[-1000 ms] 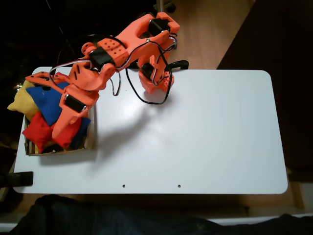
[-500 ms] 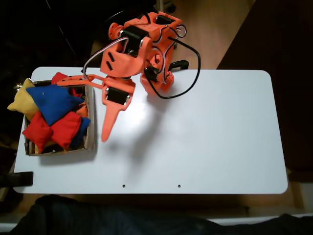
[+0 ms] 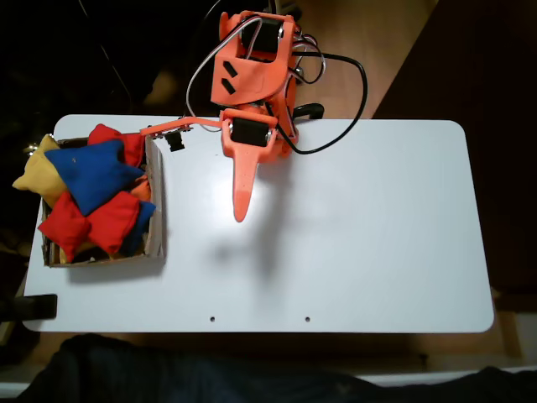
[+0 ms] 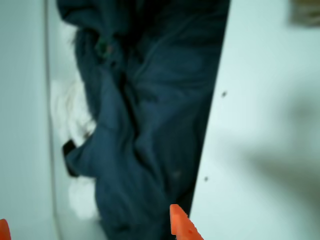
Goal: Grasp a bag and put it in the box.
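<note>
Three red bags (image 3: 88, 225) in box (image 3: 156, 220), well left of open gripper (image 3: 201, 168).

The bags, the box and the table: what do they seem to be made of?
The bag looks like soft matte cloth: it sags, with pointed sewn corners. The box looks like brown cardboard, with thin dull walls. The table is white, smooth and slightly glossy, perhaps laminate or plastic.

Looks like a hobby setup in someone's home: a plain white rounded-corner surface (image 3: 377, 235) sitting over light wooden flooring (image 3: 369, 50), with dark blue rumpled fabric (image 4: 145, 125) bunched at its near edge. Room's dim, and loose black cables (image 3: 336, 101) hang around.
</note>
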Robot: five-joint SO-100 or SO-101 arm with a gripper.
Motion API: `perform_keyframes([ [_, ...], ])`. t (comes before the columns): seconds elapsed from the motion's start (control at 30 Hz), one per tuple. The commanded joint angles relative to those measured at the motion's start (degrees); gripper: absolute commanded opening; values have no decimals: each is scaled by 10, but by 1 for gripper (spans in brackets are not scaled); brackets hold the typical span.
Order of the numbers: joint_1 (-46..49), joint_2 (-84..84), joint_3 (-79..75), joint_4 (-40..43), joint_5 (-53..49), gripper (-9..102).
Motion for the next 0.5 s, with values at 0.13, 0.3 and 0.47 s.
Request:
perform_keyframes([
  [0.13,-63,69,62,-47,52,62],
  [0.3,-118,145,149,-95,83,60],
  [0.47,-161,209,201,-105,120,42],
])
